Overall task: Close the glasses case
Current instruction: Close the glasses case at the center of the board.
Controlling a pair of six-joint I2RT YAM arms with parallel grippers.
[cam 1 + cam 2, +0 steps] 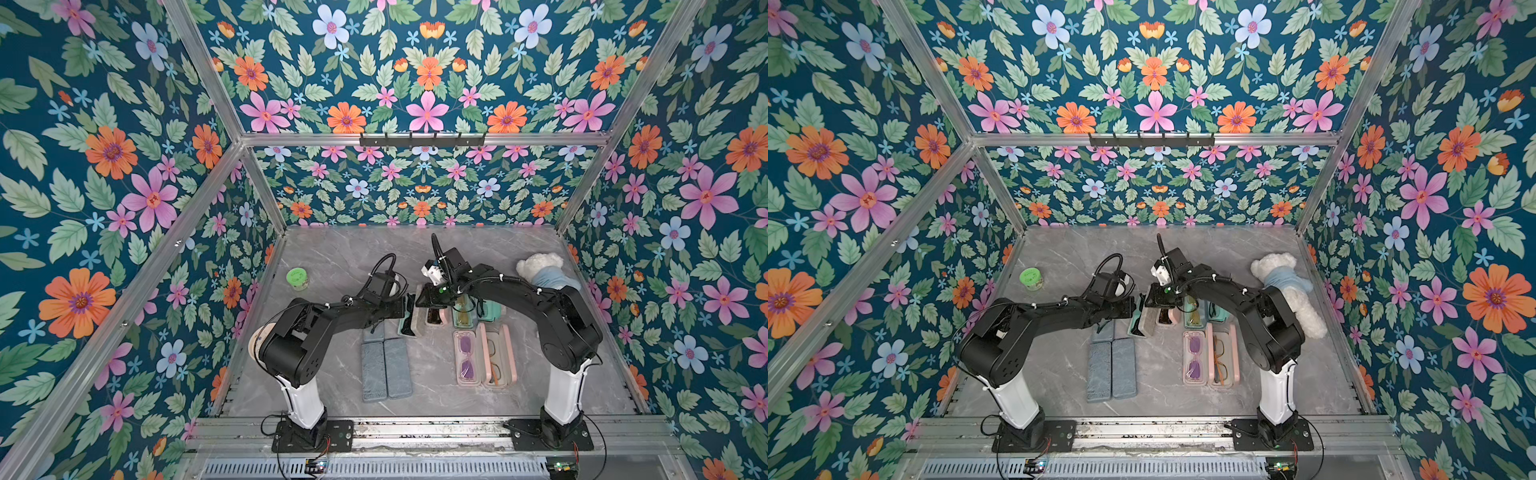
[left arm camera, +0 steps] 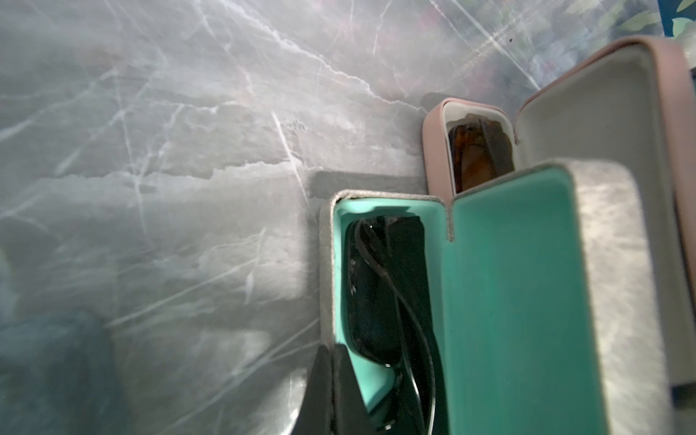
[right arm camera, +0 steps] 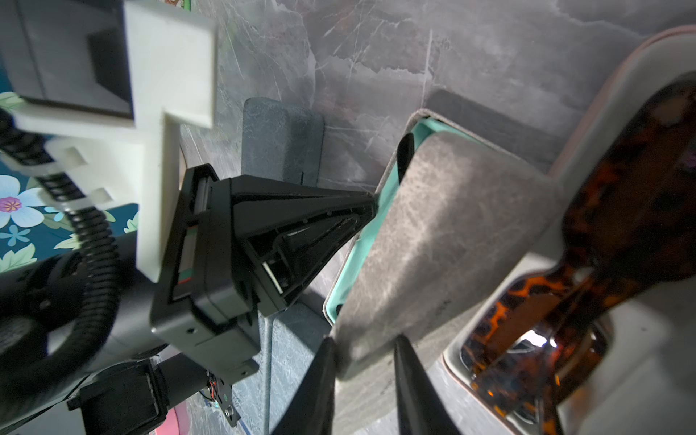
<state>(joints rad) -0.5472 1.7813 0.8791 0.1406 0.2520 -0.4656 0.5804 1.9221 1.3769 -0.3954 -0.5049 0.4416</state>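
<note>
on marble [image 2: 188, 150], right fingers [image 3: 324, 380] pinch case lid [image 3: 452, 233], closed left fingers [image 2: 329, 388] touching rim [image 2: 325, 263].

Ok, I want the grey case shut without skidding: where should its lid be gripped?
Probably take the lid by its thin rim at a short end, from its grey outer side: it stands half raised, so the rim is free and narrow enough to pinch.

Round green-lidded jar [image 1: 297, 277] on grey marble-patterned worktop [image 1: 353, 249], far left. White plush bear in blue top [image 1: 540, 268] far right. Black hook rail [image 1: 422, 140] on aluminium crossbar [image 1: 291, 139]. Floral wallpaper [image 1: 428, 83] all round.
</note>
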